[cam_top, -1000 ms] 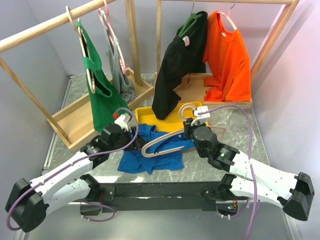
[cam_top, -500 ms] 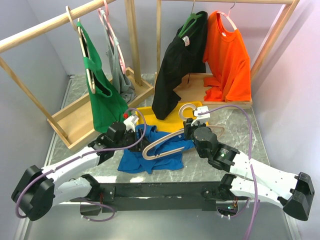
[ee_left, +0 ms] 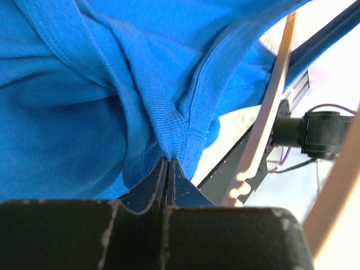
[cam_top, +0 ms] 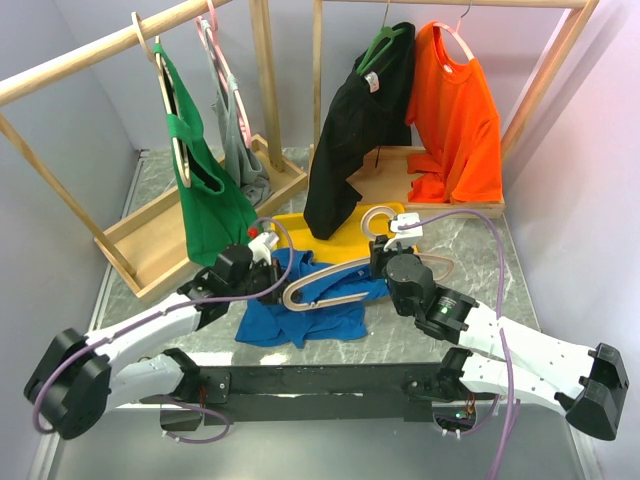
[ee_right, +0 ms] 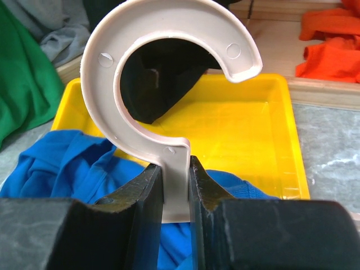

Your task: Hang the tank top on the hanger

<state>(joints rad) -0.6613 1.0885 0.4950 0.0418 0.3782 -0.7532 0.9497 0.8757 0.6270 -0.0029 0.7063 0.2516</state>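
Observation:
The blue tank top (cam_top: 300, 320) lies crumpled on the table in front of both arms. My left gripper (cam_top: 283, 279) is shut on a bunched fold of it; in the left wrist view the jaws (ee_left: 167, 163) pinch a ribbed seam of the tank top (ee_left: 84, 101). The pale hanger (cam_top: 325, 276) hovers tilted over the fabric, and its arm (ee_left: 271, 112) crosses just right of my pinch. My right gripper (cam_top: 379, 256) is shut on the hanger's neck below the curved hook (ee_right: 112, 84), with the jaws (ee_right: 175, 185) pressed flat on both sides.
A yellow tray (cam_top: 288, 232) sits just behind the tank top. Two wooden racks stand at the back, with a green top (cam_top: 200, 190) on the left and a black shirt (cam_top: 345, 150) and an orange shirt (cam_top: 460, 120) on the right.
My left gripper has moved right to the tank top's edge beside the hanger's left end and shut on the fabric. The right arm and hanger have hardly moved.

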